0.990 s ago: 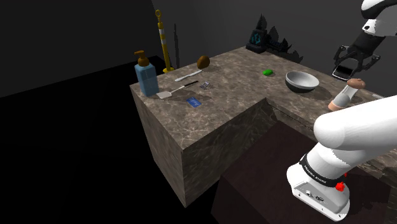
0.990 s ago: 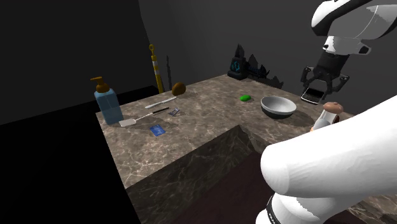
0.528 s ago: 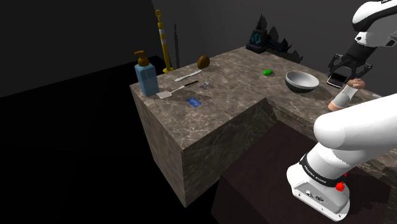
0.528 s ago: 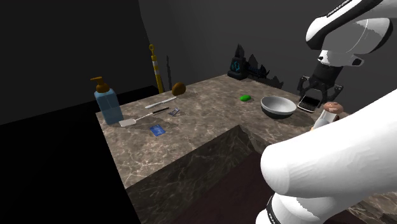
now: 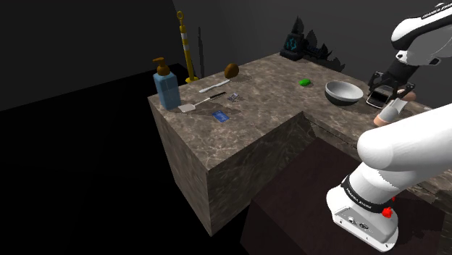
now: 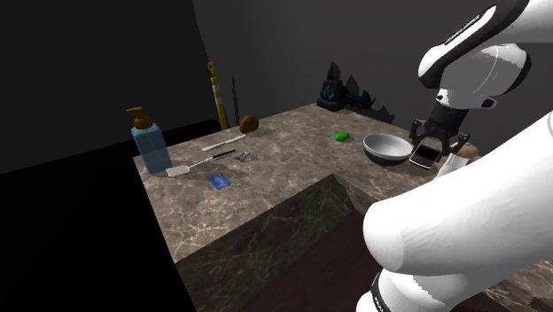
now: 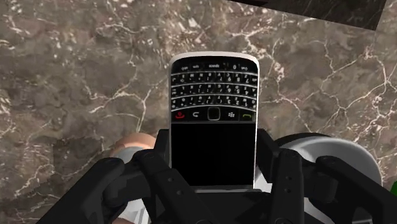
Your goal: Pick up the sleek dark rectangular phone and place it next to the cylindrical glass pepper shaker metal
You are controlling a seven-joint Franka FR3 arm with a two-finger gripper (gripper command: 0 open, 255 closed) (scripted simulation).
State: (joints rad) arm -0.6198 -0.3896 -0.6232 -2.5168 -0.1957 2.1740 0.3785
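Observation:
A dark phone (image 7: 213,121) with a silver rim and a keypad is clasped by its sides between my black gripper's (image 7: 213,167) fingers (image 7: 157,170). In the shoulder view the gripper (image 5: 382,93) holds the phone (image 5: 379,95) low over the marble counter, between the grey bowl (image 5: 343,91) and the pepper shaker (image 5: 392,110). The shaker has a white body and a brownish top, and the hand partly hides it. From the second exterior view the phone (image 6: 424,157) hangs just left of the shaker (image 6: 457,160) and right of the bowl (image 6: 387,147).
On the marble counter (image 5: 268,109) stand a blue soap dispenser (image 5: 166,87), a white brush (image 5: 204,99), a small blue card (image 5: 221,115), a brown lump (image 5: 231,70) and a green item (image 5: 305,82). A dark spiky ornament (image 5: 297,45) sits at the back. The counter has a recessed corner near the stand.
The gripper, still clasping the phone, has come down and moved toward the shoulder view's left, from above the shaker to low beside it, near the bowl.

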